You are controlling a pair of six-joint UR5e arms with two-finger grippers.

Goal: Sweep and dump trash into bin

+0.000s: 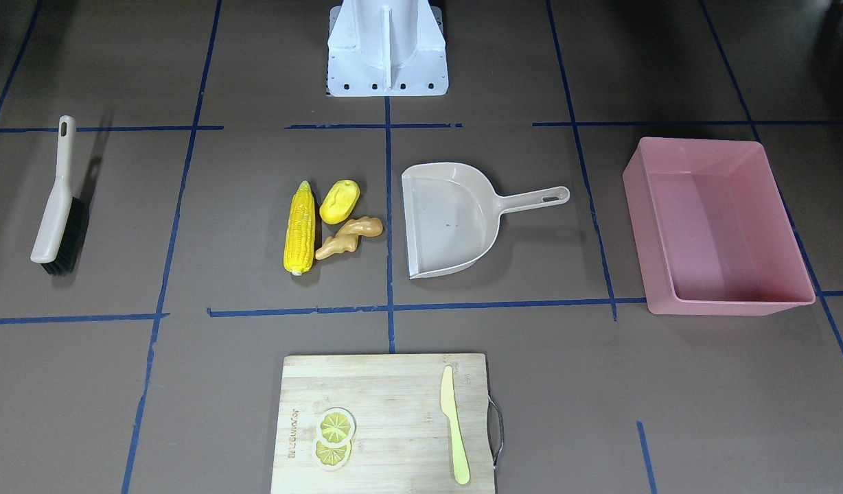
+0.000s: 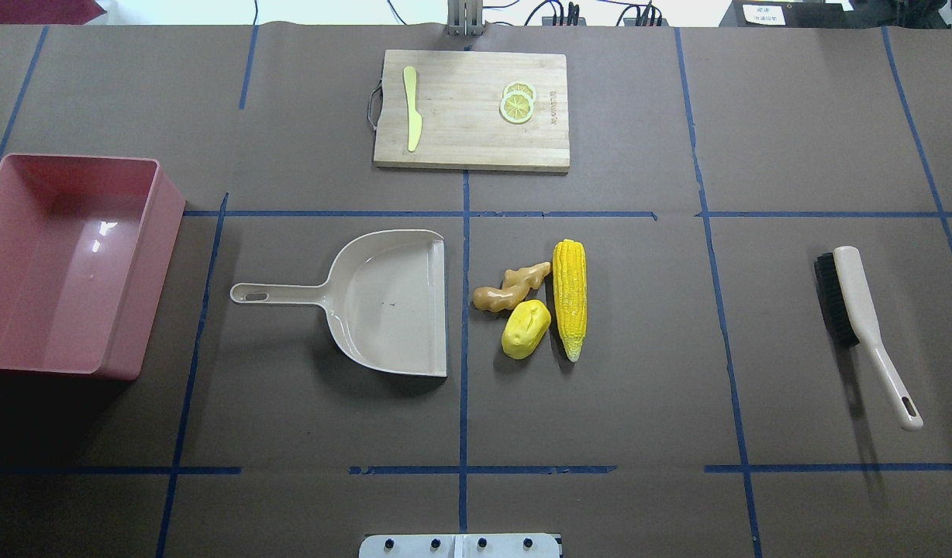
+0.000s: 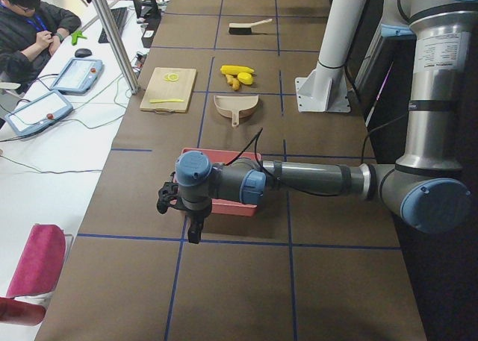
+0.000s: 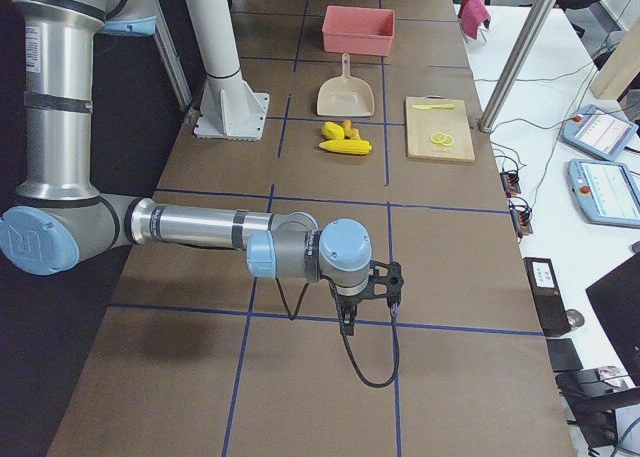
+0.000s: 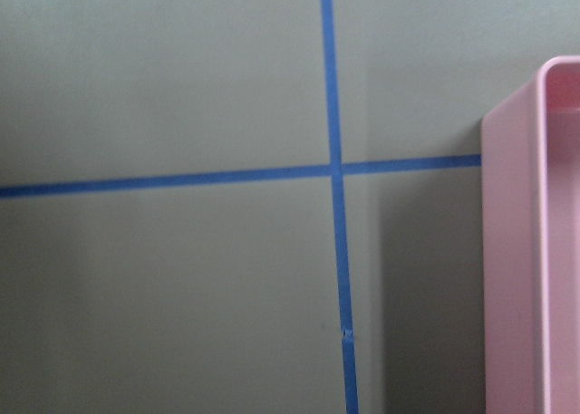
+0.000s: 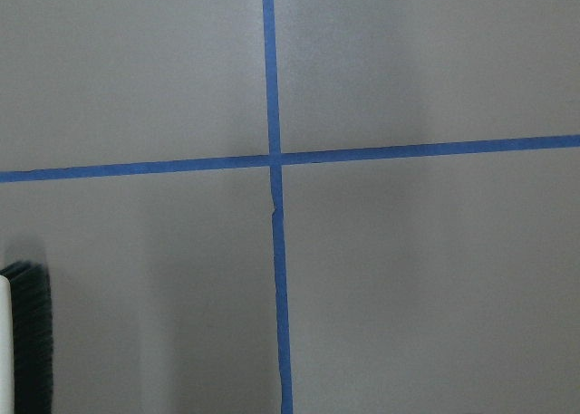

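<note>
The trash lies in a cluster mid-table: a yellow corn cob [image 2: 570,297], a yellow potato-like lump [image 2: 526,329] and a tan ginger root [image 2: 511,287]. The pink bin [image 2: 156,263] stands at the table's left end and looks empty. My left gripper [image 3: 166,199] hovers just outside the bin's outer end, far from the trash; the bin's wall shows in the left wrist view [image 5: 512,269]. My right gripper [image 4: 393,282] hovers over the table near its right end. Both grippers show only in the side views, and both are open.
A beige dustpan [image 2: 383,302] lies left of the trash, mouth toward it. A beige brush [image 2: 856,310] lies at the right; its bristles [image 6: 27,341] edge the right wrist view. A wooden cutting board [image 2: 468,116] with lemon slices and a yellow-green knife is at the far side.
</note>
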